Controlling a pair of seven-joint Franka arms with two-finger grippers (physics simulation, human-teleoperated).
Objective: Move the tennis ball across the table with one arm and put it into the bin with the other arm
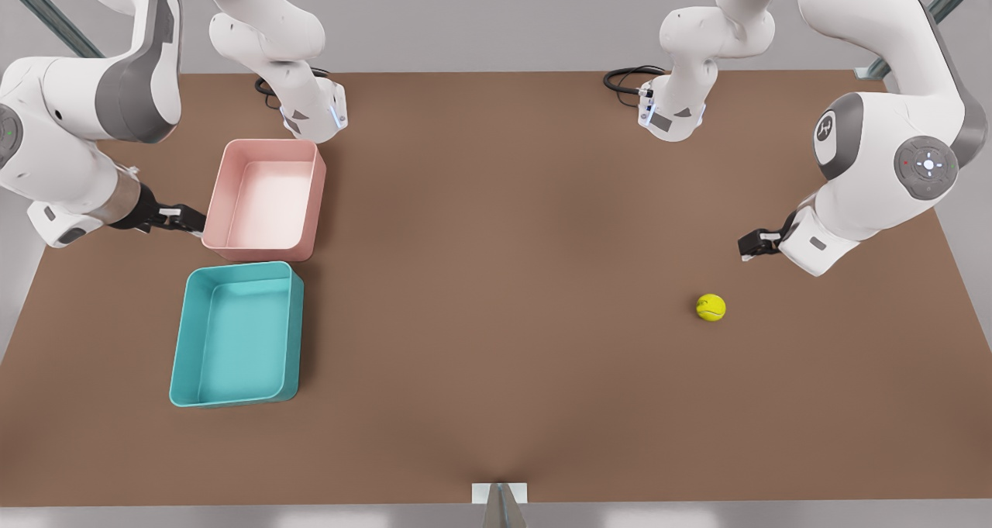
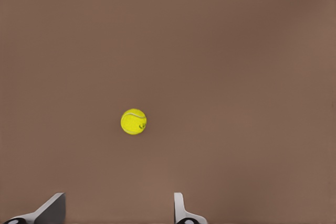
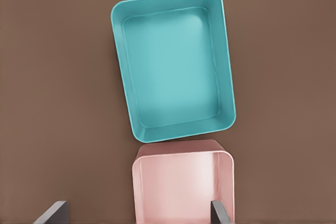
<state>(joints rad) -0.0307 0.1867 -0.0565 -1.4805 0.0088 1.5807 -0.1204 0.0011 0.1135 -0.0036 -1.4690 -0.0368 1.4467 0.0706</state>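
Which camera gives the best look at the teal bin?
The right wrist view: the teal bin fills it from directly above, rim and inside unobstructed. The front view shows it smaller, beside the pink tray. The left wrist view misses it.

Bright, even light; soft shadows, no glare or blur.

pink tray (image 1: 264,200) | upright, empty | near front view's left edge

Tennis ball (image 1: 711,307) fuzzy felt; bin (image 1: 235,334) smooth plastic; table (image 1: 496,295) matt brown.
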